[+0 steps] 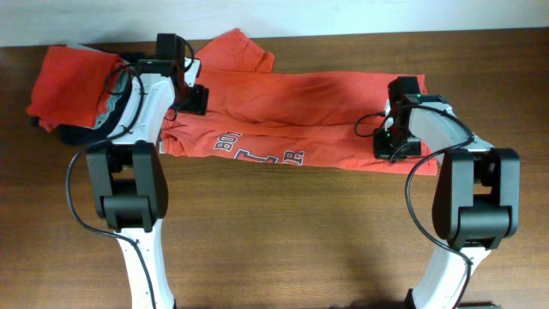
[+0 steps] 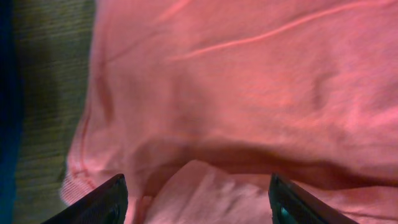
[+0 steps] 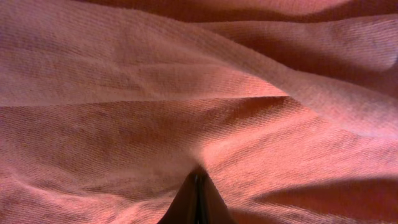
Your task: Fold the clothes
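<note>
Two orange-red shirts share the wooden table (image 1: 300, 249): the lettered T-shirt (image 1: 300, 90) stretches in a long band across the middle, while the second T-shirt (image 1: 73, 81) lies folded at the table's ten o'clock corner. At the band's nine o'clock end the left gripper (image 2: 198, 200) hangs with jaws spread over the cloth. At its three o'clock end the right gripper (image 3: 198, 198) is pinched onto a pucker of the same fabric.
</note>
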